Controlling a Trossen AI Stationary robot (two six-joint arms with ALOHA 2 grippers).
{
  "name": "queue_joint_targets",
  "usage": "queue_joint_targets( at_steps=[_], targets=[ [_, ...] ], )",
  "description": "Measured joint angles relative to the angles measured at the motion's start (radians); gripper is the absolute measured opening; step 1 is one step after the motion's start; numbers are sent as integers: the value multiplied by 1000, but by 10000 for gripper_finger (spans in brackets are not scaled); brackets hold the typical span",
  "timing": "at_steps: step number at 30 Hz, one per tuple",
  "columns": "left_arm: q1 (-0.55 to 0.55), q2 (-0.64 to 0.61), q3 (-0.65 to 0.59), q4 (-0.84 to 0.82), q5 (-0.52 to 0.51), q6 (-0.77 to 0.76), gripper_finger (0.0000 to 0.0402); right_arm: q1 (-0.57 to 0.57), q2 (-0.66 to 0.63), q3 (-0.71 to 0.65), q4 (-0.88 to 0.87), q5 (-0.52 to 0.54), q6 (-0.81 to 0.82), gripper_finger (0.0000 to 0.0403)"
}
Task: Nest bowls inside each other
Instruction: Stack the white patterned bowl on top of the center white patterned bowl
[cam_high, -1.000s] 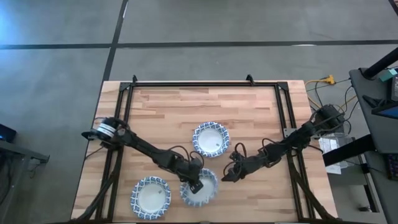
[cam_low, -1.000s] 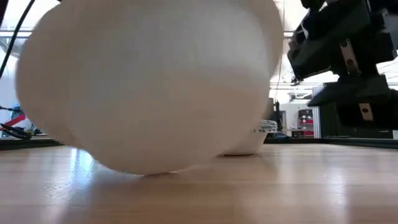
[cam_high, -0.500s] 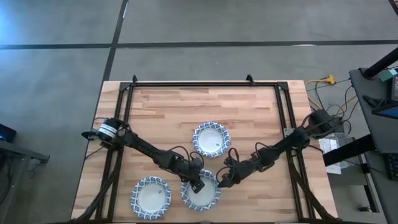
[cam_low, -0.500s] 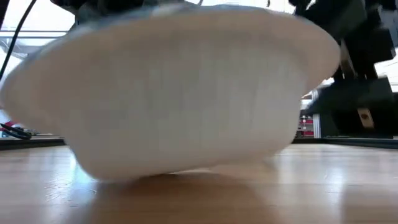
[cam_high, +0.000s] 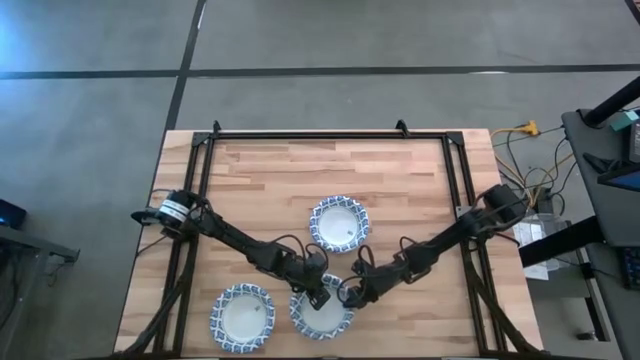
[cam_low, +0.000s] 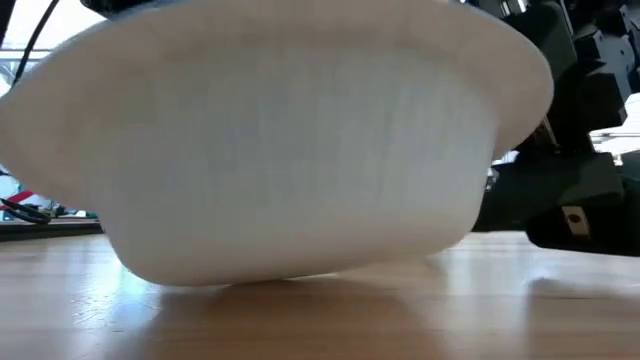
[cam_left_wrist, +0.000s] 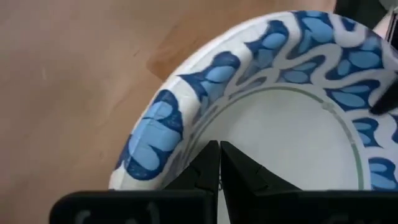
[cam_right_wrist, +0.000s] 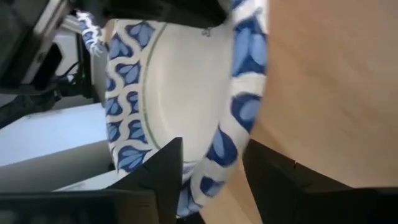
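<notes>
Item: near-edge bowl (cam_high: 322, 305), one of three bowls visible on the wooden table (cam_high: 270, 175). It lay at the table's front edge, about midway from left to right, tipped slightly in the low view, with its underside filling that picture.

Left gripper (cam_high: 318, 297): fingers pressed together over the bowl's white inside; the left wrist view showed nothing between the closed fingers.

Right gripper (cam_high: 349, 293): at the same bowl's right-hand edge, fingers spread moderately, with the patterned rim (cam_right_wrist: 227, 146) lying in the gap between them. Whether a finger was touching the rim could not be told.

Governing relation: the bowl lay directly ahead of the right gripper, its rim edge-on between the fingers, so a close would likely have caught it. Both grippers were at this bowl, just beside each other.

Other stock: left bowl (cam_high: 241, 317) sat just beside the near-edge one at the front edge, nearest as a nesting target; centre bowl (cam_high: 339, 223) stood apart, toward the table's middle
</notes>
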Motion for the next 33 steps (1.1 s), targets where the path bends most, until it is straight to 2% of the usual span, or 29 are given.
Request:
queue_joint_targets(
  at_steps=[11,18,22,26,29,33],
  targets=[
    [-1,-7,-1,14,7,5,0,-10,-16,8,2,-3,-79,29],
    [0,-88,18,9,8,43,0,-17,-22,8,13,-3,-104,18],
    [2,-198,19,-25,-27,66,0,-28,-41,8,13,-3,-131,17],
    [2,-362,19,-106,-148,107,0,-55,-81,8,-10,0,-171,17],
    [2,-493,16,-174,-238,160,0,-93,-132,8,-79,2,-212,17],
    [3,-654,9,-321,-309,218,0,-176,-251,8,-283,63,-299,17]
  ],
)
